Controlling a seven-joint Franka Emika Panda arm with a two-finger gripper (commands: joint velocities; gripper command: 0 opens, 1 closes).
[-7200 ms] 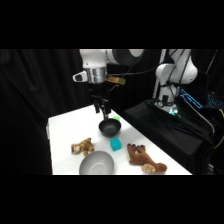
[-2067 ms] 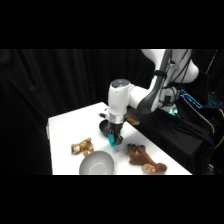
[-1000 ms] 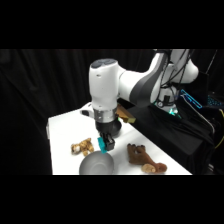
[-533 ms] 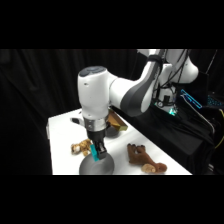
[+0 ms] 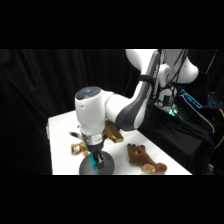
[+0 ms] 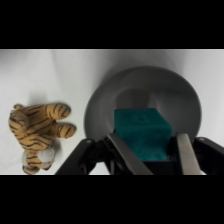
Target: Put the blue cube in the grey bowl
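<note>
White table | claw clamped on blue cube | cube between fingers, over grey bowl

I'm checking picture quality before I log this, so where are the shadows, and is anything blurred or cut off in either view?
Side view: soft all over, black backdrop; the arm hides much of the grey bowl, and the blue cube shows only as a sliver. Wrist view: the bowl is shaded inside, darkest beside the cube; the pincer is blurred and cut by the bottom edge; the toy tiger is evenly lit on the white table.

Dim black backdrop; white table brightly lit; both views soft, slightly blurred.
</note>
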